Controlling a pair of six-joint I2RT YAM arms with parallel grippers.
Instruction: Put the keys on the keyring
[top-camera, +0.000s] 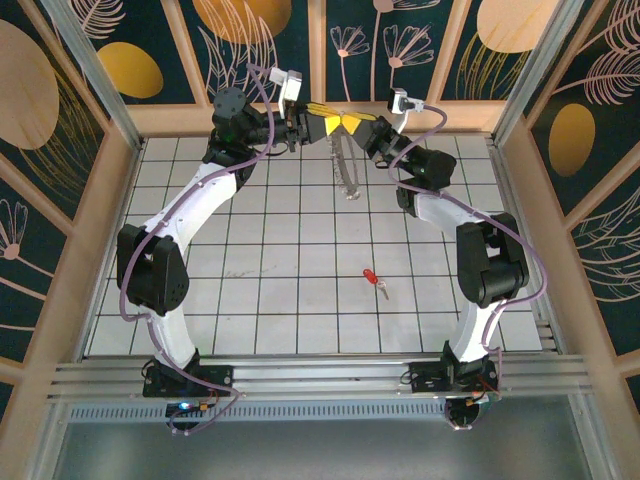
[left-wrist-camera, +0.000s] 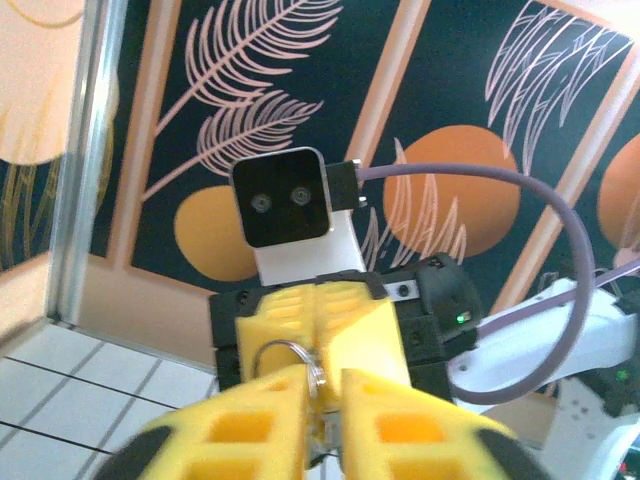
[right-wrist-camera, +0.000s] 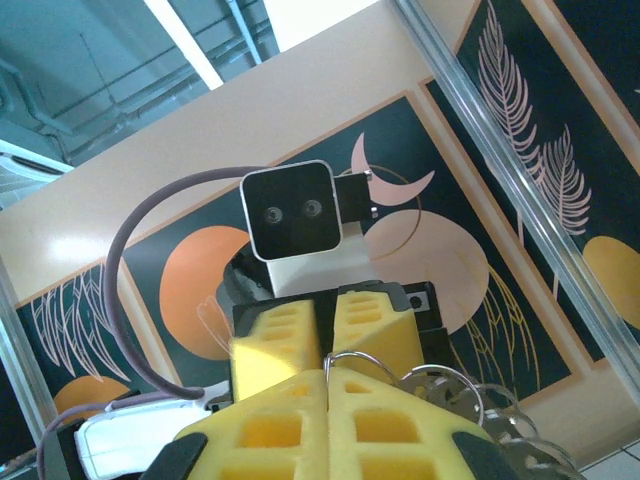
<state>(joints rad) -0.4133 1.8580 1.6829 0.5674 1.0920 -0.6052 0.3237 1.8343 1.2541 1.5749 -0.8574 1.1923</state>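
Hanging below the two meeting grippers, the keyring (top-camera: 347, 165) dangles over the far part of the table (top-camera: 300, 300). The right gripper (right-wrist-camera: 327, 400) is pressed closed on its wire. The left gripper (left-wrist-camera: 322, 400) shows a thin gap with the wire in it, but I cannot tell whether it grips. From above, the red key (top-camera: 375, 280) lies on the table, well apart. In the right wrist view the frame edge cuts off the ridged coils.

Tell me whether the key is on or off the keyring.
Off. The key lies flat on the table, apart from the keyring, which hangs above the table's far end.
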